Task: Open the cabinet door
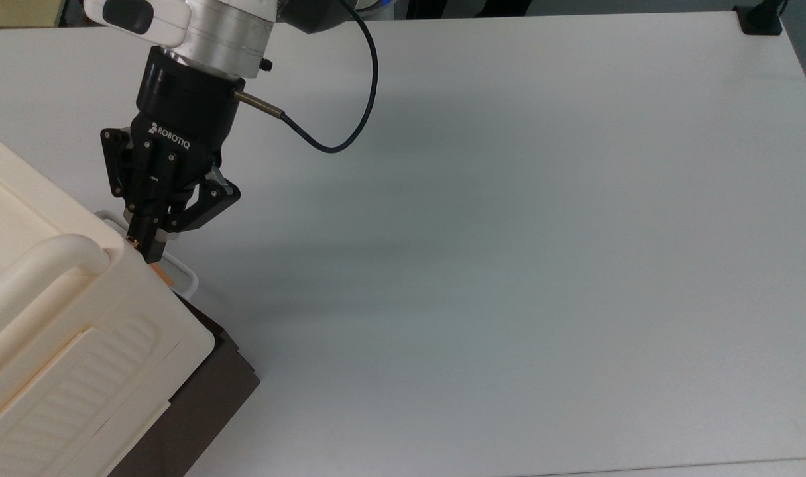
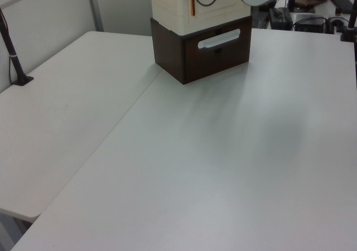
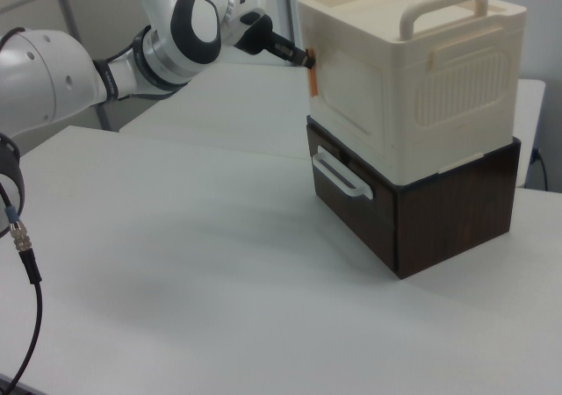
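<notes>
We see the cabinet (image 1: 78,311) at the top view's lower left, a large cream plastic box with a thick rounded bar handle (image 1: 28,271) on its smooth top and a dark brown base (image 1: 197,397) under it. It stands on a white table (image 1: 509,232). In the right view the cabinet (image 3: 413,88) sits at the right view's right, and its base carries a pale pull handle (image 3: 338,177) on the front face.

The cabinet door (image 3: 338,83) is the cream front panel of the upper box. A thin copper-orange strip (image 3: 313,77) runs down its edge at the box's corner, and we also find that strip in the left view (image 2: 193,5) and as a short orange sliver in the top view (image 1: 163,273).

The gripper (image 1: 148,248) reaches down to that corner in the top view, its black fingers (image 1: 154,245) drawn together so that almost no gap shows, their tips pinching the door's strip edge. In the right view the gripper (image 3: 306,59) meets the top of the strip from the right view's left, with the white arm (image 3: 132,53) behind it. A dark cable (image 1: 350,99) loops off the wrist. The door lies close against the box front; we cannot tell whether a crack has opened.
</notes>
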